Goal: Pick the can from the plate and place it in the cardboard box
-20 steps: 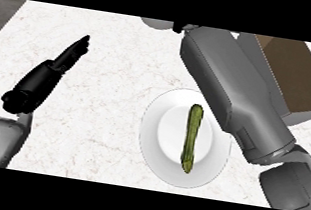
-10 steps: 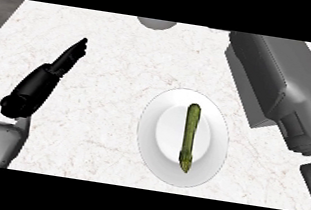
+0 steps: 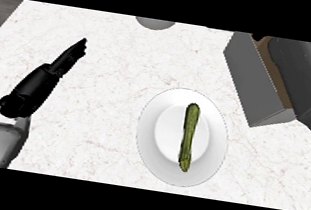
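Right forearm (image 3: 306, 89) shifted; box (image 3: 255, 86) exposed.

The right forearm (image 3: 306, 91) has shifted from the frame's centre-right, where it lay beside the white plate (image 3: 156, 127) one second ago, to the upper right and right edge. The cardboard box (image 3: 258, 84), earlier largely covered by that arm, now shows its grey side wall at upper right. The plate's right rim, formerly crowded by the arm, is fully exposed.
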Available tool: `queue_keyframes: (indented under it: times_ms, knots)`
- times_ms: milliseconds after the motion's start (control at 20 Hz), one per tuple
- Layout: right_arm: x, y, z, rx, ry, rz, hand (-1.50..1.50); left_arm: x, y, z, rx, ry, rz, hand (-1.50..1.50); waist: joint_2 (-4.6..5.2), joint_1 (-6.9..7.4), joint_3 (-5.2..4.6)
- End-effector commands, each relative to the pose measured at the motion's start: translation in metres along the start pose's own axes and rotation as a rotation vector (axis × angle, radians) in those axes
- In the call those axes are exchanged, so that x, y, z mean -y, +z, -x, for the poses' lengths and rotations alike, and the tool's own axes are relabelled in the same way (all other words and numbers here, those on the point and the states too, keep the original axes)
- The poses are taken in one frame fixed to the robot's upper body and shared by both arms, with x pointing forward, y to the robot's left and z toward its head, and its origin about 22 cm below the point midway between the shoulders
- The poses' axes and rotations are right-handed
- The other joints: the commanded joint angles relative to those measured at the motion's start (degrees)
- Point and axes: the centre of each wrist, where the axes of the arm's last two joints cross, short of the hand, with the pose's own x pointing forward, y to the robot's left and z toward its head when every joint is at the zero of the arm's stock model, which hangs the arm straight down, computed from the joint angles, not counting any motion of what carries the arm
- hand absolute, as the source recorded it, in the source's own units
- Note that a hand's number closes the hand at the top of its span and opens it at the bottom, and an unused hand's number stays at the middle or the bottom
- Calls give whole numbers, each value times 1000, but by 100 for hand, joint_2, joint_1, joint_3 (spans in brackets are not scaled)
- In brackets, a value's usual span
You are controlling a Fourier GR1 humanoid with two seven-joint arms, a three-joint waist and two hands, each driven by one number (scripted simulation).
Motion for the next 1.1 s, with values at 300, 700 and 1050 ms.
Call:
queue_keyframes:
  times_ms: [300, 700, 1050]
  knots:
    - [-10, -39, 76, -90, 108, -336, 150, 4, -1, 9, -2, 10, -2, 0, 5, -30, -1]
    - [3, -46, 91, 167, -88, -398, -150, -7, 0, 3, -8, -14, -21, 0, -26, -77, 3]
    - [31, -41, 73, 147, -810, -52, -150, -10, 3, 2, 1, -7, -20, 0, -51, -116, 32]
